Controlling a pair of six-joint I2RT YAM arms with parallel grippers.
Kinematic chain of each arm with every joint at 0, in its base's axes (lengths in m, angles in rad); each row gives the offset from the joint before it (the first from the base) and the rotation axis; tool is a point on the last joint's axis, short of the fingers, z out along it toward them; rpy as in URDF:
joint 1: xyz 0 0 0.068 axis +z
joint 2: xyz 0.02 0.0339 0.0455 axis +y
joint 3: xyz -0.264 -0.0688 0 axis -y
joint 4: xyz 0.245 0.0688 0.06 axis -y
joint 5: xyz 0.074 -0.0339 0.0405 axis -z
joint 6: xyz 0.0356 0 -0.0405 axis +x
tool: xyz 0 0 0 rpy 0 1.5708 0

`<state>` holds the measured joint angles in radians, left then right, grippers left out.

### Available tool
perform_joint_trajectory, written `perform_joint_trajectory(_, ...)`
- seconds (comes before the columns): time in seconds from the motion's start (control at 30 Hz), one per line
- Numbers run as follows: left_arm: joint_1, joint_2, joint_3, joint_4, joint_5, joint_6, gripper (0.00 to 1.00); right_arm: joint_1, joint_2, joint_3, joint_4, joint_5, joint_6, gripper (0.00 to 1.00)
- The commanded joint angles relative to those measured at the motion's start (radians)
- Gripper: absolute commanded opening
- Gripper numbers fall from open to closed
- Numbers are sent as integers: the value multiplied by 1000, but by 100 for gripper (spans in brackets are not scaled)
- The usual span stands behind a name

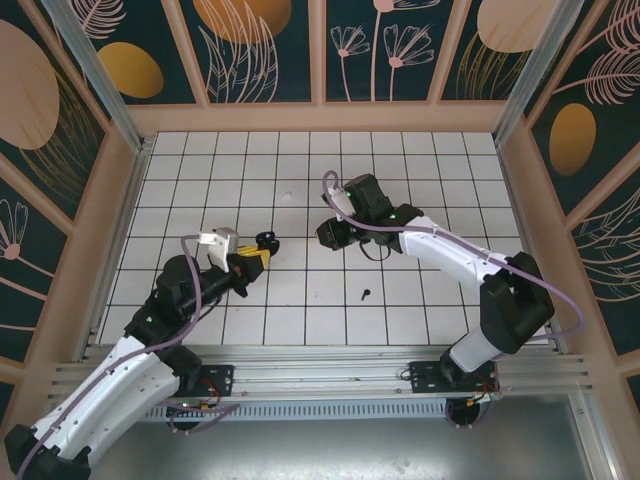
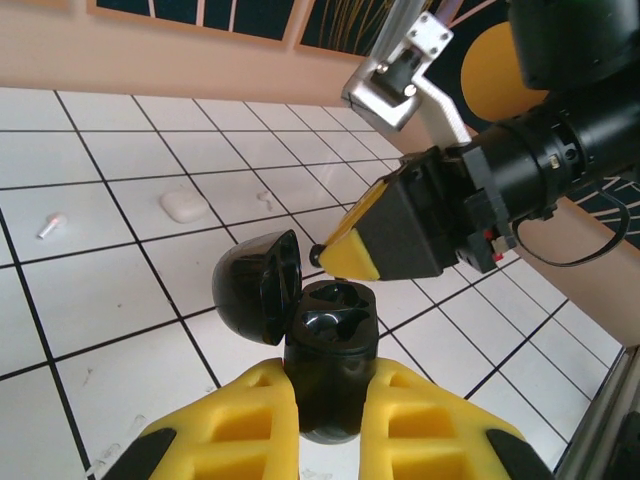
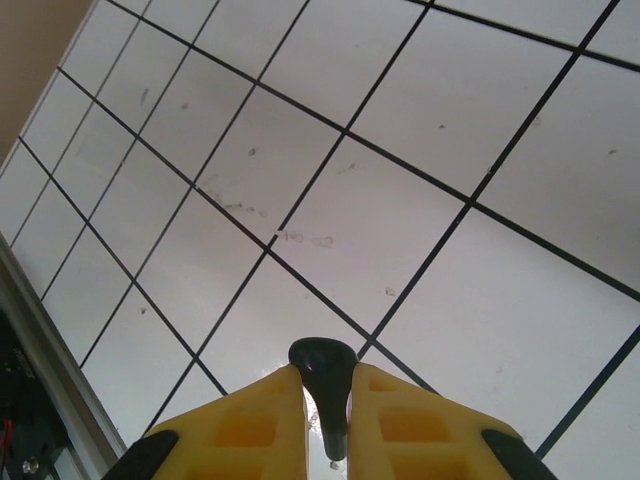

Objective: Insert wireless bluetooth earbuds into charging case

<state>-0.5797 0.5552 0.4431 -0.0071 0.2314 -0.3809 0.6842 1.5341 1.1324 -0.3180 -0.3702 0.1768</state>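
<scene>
The left hand [image 2: 330, 410] is gripping the open black case [image 2: 330, 330]; the right hand [image 3: 328, 425] is pinching a black earbud [image 3: 322, 362] well to the right of it.

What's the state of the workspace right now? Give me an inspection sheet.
Surface: white tiled floor, faint smudges.
Job's things: open black charging case held in left gripper; black earbud in right gripper, well to the right of the case; second black earbud loose on tiles; white earbud and white case farther off.
Clutter: nothing seen.
Grippers: both shut on their loads.
Cables: purple cable along right arm.
Surroundings: wooden frame, floral wall panels.
</scene>
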Motion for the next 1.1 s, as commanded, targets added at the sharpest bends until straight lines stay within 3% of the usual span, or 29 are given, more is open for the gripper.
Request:
perform_joint_trajectory(0.0, -3, 5, -3, 73, 33, -28, 5, -6, -69, -23, 45, -33, 28, 14)
perform_joint_trajectory(0.33, -3, 123, 1, 201, 138, -63, 5, -8, -181, -80, 83, -51, 68, 14)
perform_joint_trajectory(1.07, -5, 356, 45, 421, 254, -60, 3, 0, -348, -69, 164, -86, 153, 14)
